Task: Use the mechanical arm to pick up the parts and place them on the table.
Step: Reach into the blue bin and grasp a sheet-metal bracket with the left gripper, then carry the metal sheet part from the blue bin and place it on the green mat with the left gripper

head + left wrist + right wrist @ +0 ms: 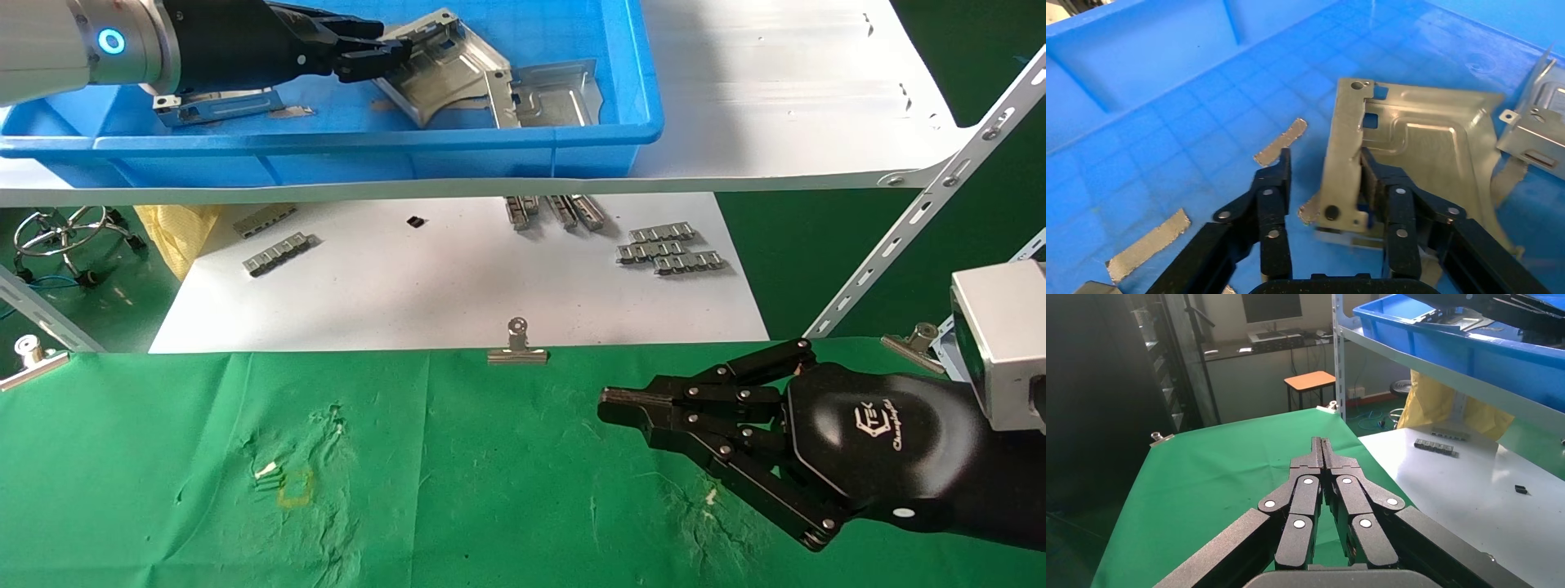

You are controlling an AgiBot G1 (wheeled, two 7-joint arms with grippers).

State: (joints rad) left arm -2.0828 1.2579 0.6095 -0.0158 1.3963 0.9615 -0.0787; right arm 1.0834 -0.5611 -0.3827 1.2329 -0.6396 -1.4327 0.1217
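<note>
- nearest you, the table (163, 457) spreads across the front in wrinkled green cloth, with one small yellow square (295, 487) marked left of centre.
- your right hand (645, 402) hovers over the table's right side, palm logo up; its fingers (1322, 454) are pressed together to a point and hold nothing.
- a binder clip (516, 347) pinches the cloth's far edge at the middle, and another clip (33, 357) sits at the left edge.
- just beyond, the lower white shelf (425, 286) carries ribbed metal strips (670, 249) in a cluster on the right, more strips (278, 253) on the left, and a tiny black piece (416, 221) between them.
- above and behind that, the blue bin (343, 147) sits on the upper shelf (776, 98).
- your left hand (380, 51) reaches into the bin from the left. in the left wrist view its fingers (1395, 202) stand apart on either side of the upturned flange of a bracket (1413, 141); one set touches the flange's inner face, the other finger (1273, 196) stands clear of it, so the grasp is not closed.
- that bracket (445, 73) lies tilted in the bin's middle, beside a second bracket (556, 94) to its right.
- a third bracket (216, 106) lies on the bin floor under your left forearm.
- scraps of silver tape (1281, 142) stick to the bin floor near the fingers.
</note>
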